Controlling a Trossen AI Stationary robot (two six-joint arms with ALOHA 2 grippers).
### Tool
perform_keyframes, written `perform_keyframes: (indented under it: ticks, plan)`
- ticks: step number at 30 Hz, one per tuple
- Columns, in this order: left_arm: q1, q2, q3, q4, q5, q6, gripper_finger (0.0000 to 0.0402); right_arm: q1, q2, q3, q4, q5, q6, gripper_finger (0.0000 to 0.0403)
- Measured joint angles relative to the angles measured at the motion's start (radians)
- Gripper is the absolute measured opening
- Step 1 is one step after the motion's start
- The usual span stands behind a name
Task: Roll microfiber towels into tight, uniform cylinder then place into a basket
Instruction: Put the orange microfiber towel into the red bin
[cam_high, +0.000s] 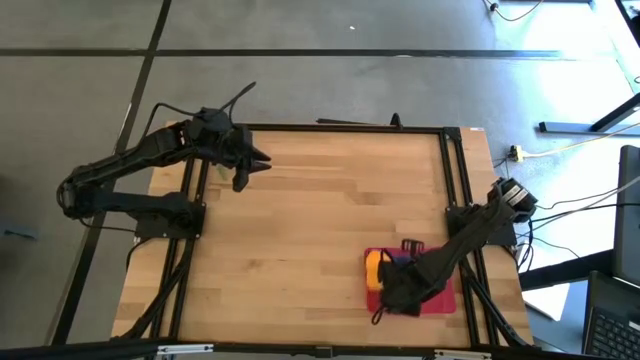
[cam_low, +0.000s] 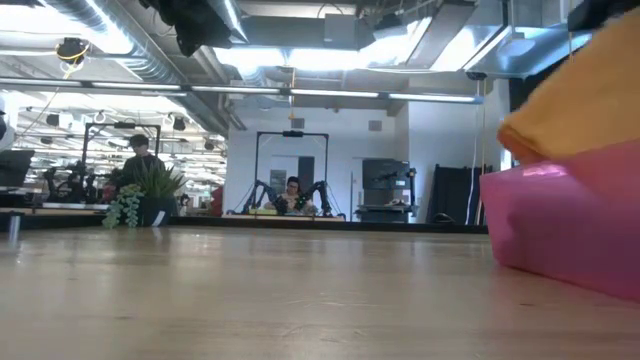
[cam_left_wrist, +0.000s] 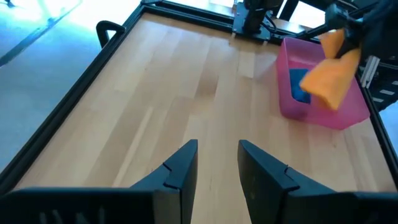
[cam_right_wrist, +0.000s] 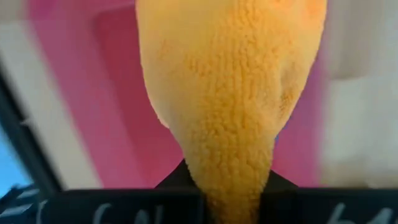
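Observation:
The orange towel (cam_left_wrist: 331, 79) hangs from my right gripper (cam_right_wrist: 233, 198), which is shut on it above the red basket (cam_left_wrist: 348, 113) near the table's front right. In the right wrist view the cloth fills most of the picture. The blue towel (cam_left_wrist: 300, 87) lies inside the basket on its floor. In the high view the orange towel (cam_high: 373, 268) shows at the basket's left side, beside my right arm. My left gripper (cam_left_wrist: 217, 167) is open over the far left of the table, with nothing between its fingers. My right gripper pinches the orange towel's bunched upper end (cam_right_wrist: 231, 180) between its two fingers, coming from above and pointing down. The cloth hangs slack below the fingers, widening downward, over the basket. Whether its lower end (cam_left_wrist: 334, 99) touches the basket, I cannot tell.
The wooden tabletop (cam_high: 320, 230) lies bare between the two arms. A black frame (cam_high: 445, 170) runs along the table's edges. The room beyond the table, with people and a plant, shows in the low view.

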Motion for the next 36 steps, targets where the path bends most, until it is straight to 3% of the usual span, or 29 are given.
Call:
perform_keyframes:
  ticks: [7,14,22,28,32,36]
  plan:
    - [0.000,0.000,0.000,0.045,0.000,-0.003,0.0104,-0.008,-0.019,0.000,-0.167,0.147,0.050,0.0019]
    - [0.000,0.000,0.000,0.074,0.000,-0.009,0.0104,-0.035,-0.042,0.001,-0.209,0.270,0.067,0.0018]
    - [0.000,0.000,0.000,0.096,-0.001,-0.011,0.0104,-0.039,-0.041,-0.021,-0.137,0.262,0.063,0.0018]
    - [0.000,0.000,0.000,0.096,-0.001,-0.012,0.0104,-0.013,-0.040,-0.086,0.052,0.166,0.019,0.0020]
    - [0.000,0.000,0.000,0.097,-0.001,-0.012,0.0104,0.005,-0.040,-0.109,0.097,0.157,0.008,0.0026]
    - [0.000,0.000,0.000,0.098,-0.002,-0.012,0.0104,0.009,-0.040,-0.153,0.169,0.066,-0.061,0.0018]
